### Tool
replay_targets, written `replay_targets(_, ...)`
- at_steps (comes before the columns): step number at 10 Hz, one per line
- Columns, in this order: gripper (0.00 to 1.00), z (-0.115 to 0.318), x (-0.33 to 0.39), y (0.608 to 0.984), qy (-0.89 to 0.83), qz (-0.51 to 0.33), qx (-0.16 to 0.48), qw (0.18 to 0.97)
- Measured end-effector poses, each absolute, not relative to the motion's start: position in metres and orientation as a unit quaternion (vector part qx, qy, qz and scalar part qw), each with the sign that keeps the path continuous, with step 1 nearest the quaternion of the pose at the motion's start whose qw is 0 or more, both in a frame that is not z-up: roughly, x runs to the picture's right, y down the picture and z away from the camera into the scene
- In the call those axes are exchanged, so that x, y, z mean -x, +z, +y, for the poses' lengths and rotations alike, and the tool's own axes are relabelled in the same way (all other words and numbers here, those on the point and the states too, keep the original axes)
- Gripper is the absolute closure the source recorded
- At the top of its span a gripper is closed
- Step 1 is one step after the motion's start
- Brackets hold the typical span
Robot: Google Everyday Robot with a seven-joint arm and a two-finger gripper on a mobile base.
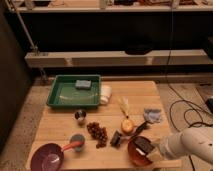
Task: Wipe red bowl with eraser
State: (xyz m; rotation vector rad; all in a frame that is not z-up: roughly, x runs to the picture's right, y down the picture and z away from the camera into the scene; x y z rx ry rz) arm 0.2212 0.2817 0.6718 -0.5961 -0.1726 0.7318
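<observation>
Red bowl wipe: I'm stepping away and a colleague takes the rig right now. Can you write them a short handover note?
Gripper: at the near right corner of the wooden table, arm reaching in from the right, right at the red bowl's rim.
Red bowl: at the table's front edge, right of the purple bowl.
Eraser: dark block held by the gripper at the red bowl.
Done: eraser is brought into the bowl.
Left: whether wiping has been finished cannot be told; check the grasp, complete the wipe, then withdraw the eraser.
</observation>
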Motion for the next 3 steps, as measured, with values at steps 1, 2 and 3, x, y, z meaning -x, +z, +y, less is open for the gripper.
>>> replay_targets(1,1.0,0.281,-0.215,0.674,0.35,-0.086,0.29,0.886)
replay_targets(2,1.0,0.278,-0.206,0.677,0.347,-0.091,0.293,0.887)
replay_targets(3,1.0,0.277,-0.201,0.677,0.345,-0.094,0.293,0.887)
